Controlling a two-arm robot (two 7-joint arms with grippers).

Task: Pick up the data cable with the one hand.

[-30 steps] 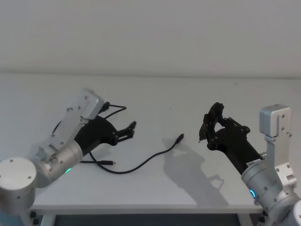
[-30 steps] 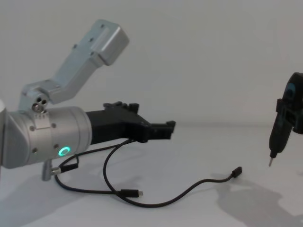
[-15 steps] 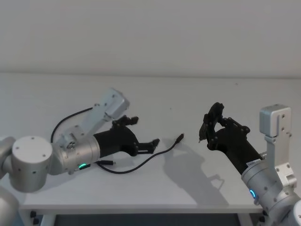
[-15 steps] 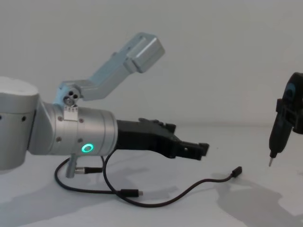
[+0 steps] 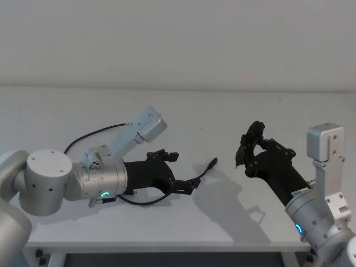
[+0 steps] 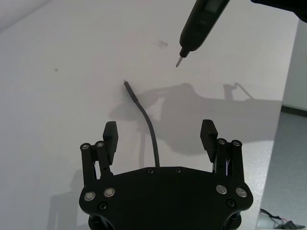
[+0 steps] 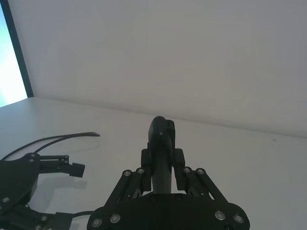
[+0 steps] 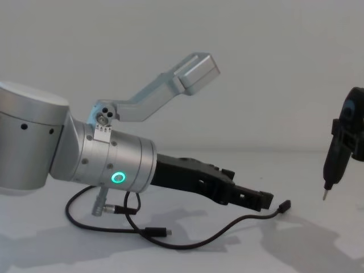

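Note:
The data cable is a thin black cord lying on the white table, looped at the left, with one plug end pointing toward the right arm. My left gripper, black on a silver cylinder with a green ring, hovers low over the cable, open. In the left wrist view the cord runs out between the spread fingers of that gripper, untouched. From the chest, the left gripper sits just above the cable, short of its plug. My right gripper, at the right, is shut on a black screwdriver-like tool, its pointed tip hanging down.
A short black lead with a silver barrel plug lies under the left arm's cylinder. The cable's back loop arcs behind the left arm. The table's front edge is near. The tip of the right gripper's tool hangs beyond the cable's end.
My left arm has swung right across the table, from over the cable's loop to over its free end, staying open. The right arm and the cable have not moved.

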